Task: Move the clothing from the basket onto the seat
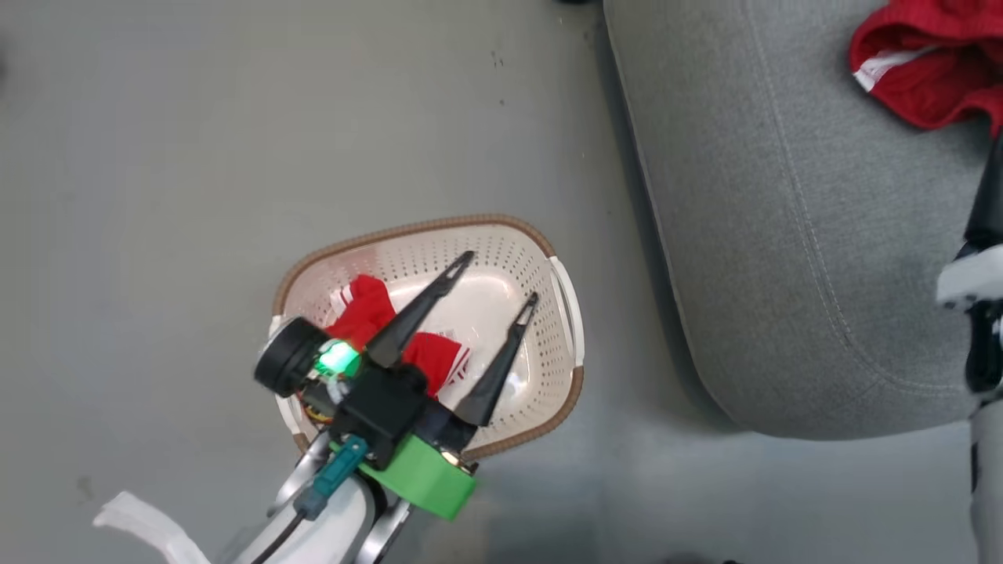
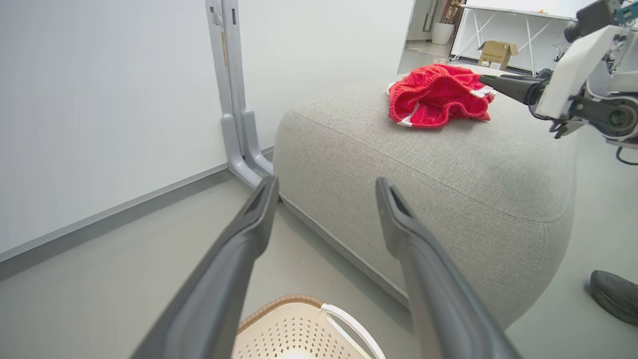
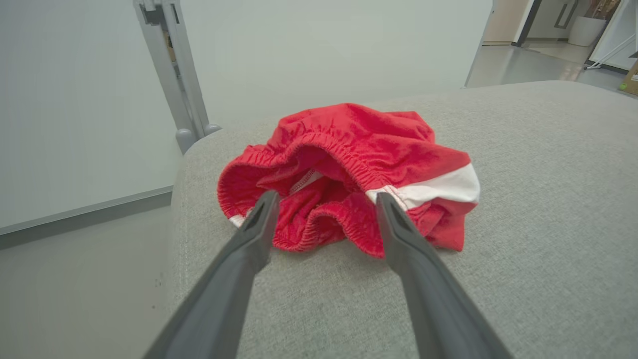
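Note:
The cream-white basket (image 1: 566, 313) with its brown rim stands on the floor at lower centre. A red garment with white stripes (image 1: 368, 313) lies inside it, partly hidden by my arm. My left gripper (image 1: 501, 276) hovers open above the basket, nothing between its fingers; the basket's rim (image 2: 279, 304) shows below them. A second red garment with white trim (image 1: 928, 63) lies crumpled on the grey seat (image 1: 783, 235). My right gripper (image 3: 324, 199) is open just in front of that garment (image 3: 349, 164), empty; its dark arm (image 1: 989, 196) sits at the right edge.
The seat (image 2: 448, 164) stands right of the basket with a strip of grey floor between. A white wall and a grey post (image 2: 232, 89) lie beyond. A dark shoe-like object (image 2: 615, 294) rests on the floor. A cardboard box (image 2: 497, 52) sits far back.

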### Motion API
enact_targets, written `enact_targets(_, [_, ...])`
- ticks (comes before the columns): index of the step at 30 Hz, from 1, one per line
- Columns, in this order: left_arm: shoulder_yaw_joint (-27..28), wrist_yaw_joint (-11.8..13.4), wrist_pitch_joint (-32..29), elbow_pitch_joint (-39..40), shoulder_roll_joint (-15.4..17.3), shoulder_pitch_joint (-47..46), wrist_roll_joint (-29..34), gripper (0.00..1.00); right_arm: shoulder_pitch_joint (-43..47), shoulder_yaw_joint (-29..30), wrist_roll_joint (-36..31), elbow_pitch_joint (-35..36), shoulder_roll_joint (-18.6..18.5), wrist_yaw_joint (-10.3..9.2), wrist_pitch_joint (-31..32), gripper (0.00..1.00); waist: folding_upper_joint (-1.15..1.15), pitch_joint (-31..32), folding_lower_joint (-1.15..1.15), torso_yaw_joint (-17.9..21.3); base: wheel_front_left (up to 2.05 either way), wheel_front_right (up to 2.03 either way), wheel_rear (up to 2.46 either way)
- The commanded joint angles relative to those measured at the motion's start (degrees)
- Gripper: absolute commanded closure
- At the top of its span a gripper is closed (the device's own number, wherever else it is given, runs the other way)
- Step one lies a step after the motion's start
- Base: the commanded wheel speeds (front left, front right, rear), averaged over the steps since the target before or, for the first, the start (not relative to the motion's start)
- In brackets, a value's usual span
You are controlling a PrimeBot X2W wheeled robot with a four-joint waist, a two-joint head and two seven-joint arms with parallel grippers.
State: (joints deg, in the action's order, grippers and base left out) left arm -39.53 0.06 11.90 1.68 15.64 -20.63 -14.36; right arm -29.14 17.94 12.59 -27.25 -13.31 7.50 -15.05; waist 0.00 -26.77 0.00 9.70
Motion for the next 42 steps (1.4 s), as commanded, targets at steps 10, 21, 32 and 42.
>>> enact_targets(10, [11.55,7.67,3.31,-4.25,-0.89,6.28,-5.12,0.0,17.06,-6.95,-4.19,18.85,8.0,-0.02,1.39,0.0,0.0,12.36,0.0,-6.18,0.0,0.0,0.0])
enact_targets(21, [26.12,9.17,3.23,-3.15,-2.34,14.07,-3.94,0.0,26.32,-11.28,-6.05,29.68,10.06,-0.02,6.35,0.0,0.0,16.97,0.0,-10.3,0.0,0.0,0.0])
enact_targets(32, [29.63,5.36,3.24,-5.06,-3.51,22.63,-0.97,0.0,32.45,-14.25,-5.42,31.78,10.35,-0.02,9.12,0.0,0.0,22.84,0.0,-10.01,0.0,0.0,0.0])
enact_targets(42, [28.94,3.51,3.25,-7.73,-4.81,25.74,0.88,0.0,36.34,-15.24,-4.22,32.48,10.35,-0.02,11.1,0.0,0.0,26.89,0.0,-10.06,0.0,0.0,0.0])
